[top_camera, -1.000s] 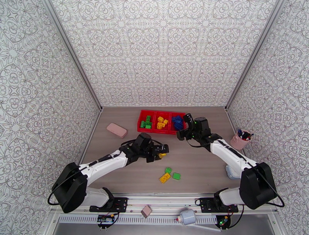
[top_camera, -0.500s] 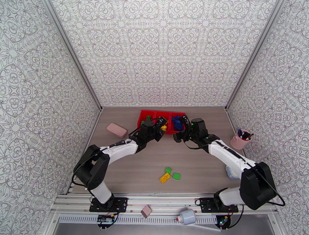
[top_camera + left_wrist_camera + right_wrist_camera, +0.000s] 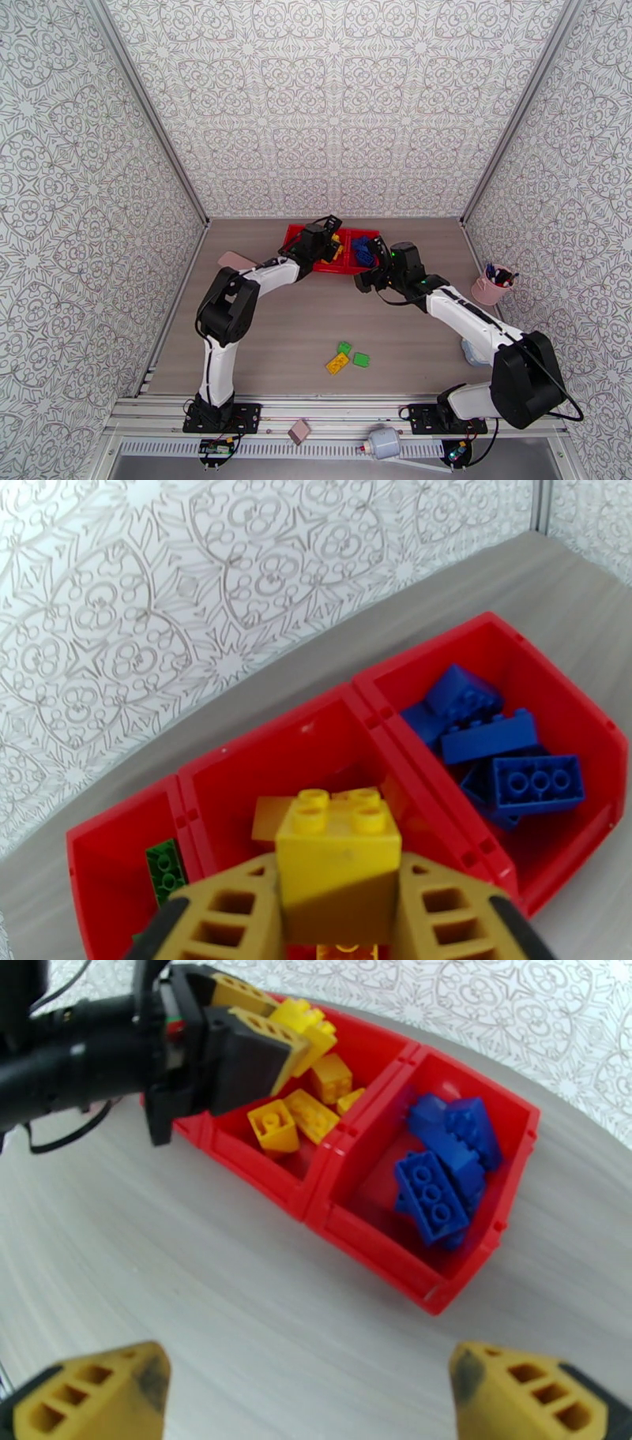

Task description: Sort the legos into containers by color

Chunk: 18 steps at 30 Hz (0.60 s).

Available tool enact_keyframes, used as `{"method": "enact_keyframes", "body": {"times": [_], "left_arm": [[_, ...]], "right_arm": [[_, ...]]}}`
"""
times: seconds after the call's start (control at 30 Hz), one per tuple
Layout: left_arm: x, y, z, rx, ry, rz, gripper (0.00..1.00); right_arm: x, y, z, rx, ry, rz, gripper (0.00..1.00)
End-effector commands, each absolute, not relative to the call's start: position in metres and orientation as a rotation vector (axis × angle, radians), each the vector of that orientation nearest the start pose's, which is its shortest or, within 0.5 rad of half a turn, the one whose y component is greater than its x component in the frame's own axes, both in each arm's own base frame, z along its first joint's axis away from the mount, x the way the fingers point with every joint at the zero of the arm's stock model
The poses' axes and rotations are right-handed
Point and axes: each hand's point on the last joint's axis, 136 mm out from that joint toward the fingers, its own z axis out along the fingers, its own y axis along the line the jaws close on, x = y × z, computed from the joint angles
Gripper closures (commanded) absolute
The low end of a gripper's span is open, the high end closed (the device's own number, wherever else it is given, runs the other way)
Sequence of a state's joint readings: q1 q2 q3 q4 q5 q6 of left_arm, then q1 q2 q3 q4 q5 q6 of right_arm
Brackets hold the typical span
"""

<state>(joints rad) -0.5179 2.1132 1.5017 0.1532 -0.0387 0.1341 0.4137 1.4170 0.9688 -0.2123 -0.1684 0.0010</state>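
My left gripper point(image 3: 340, 898) is shut on a yellow brick point(image 3: 338, 847) and holds it just above the middle compartment of the red tray point(image 3: 442, 677). That compartment holds several yellow bricks point(image 3: 300, 1114). Blue bricks point(image 3: 505, 756) lie in the right compartment and a green brick point(image 3: 164, 868) in the left one. In the top view the left gripper point(image 3: 335, 241) reaches over the tray point(image 3: 296, 230). My right gripper point(image 3: 370, 275) hangs open over the table in front of the tray's blue end, its fingers point(image 3: 95, 1390) wide apart. Two green bricks point(image 3: 344, 347) and a yellow one point(image 3: 337, 362) lie loose near the front.
A pink case point(image 3: 231, 259) lies left of the tray, partly under the left arm. A pink cup of pens point(image 3: 491, 286) stands at the right edge. A pale object point(image 3: 474, 352) sits beside the right arm's elbow.
The left arm has carried the yellow brick from mid-table up to the tray and now holds it over the middle compartment. The right gripper has drifted slightly left and stayed open.
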Motion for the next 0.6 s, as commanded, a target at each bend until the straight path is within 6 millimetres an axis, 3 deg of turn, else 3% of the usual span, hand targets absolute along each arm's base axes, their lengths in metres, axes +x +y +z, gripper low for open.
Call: {"method": "enact_keyframes", "body": {"times": [0.0,0.1,0.2,0.37,0.57], "left_arm": [[0.543,-0.295,0.136,0.613,1.974,-0.232,0.65],[0.544,-0.298,0.14,0.62,1.96,-0.259,0.59],[0.543,-0.298,0.148,0.611,1.95,-0.285,0.46],[0.533,-0.296,0.17,0.606,1.905,-0.294,0.31],[0.498,-0.289,0.199,0.63,1.847,-0.291,0.12]], "right_arm": [[0.365,0.191,0.171,-0.561,2.192,0.393,0.03],[0.365,0.192,0.173,-0.558,2.189,0.395,0.03],[0.363,0.192,0.171,-0.569,2.204,0.399,0.03],[0.355,0.192,0.164,-0.619,2.247,0.392,0.03],[0.339,0.192,0.157,-0.681,2.28,0.372,0.03]]}}
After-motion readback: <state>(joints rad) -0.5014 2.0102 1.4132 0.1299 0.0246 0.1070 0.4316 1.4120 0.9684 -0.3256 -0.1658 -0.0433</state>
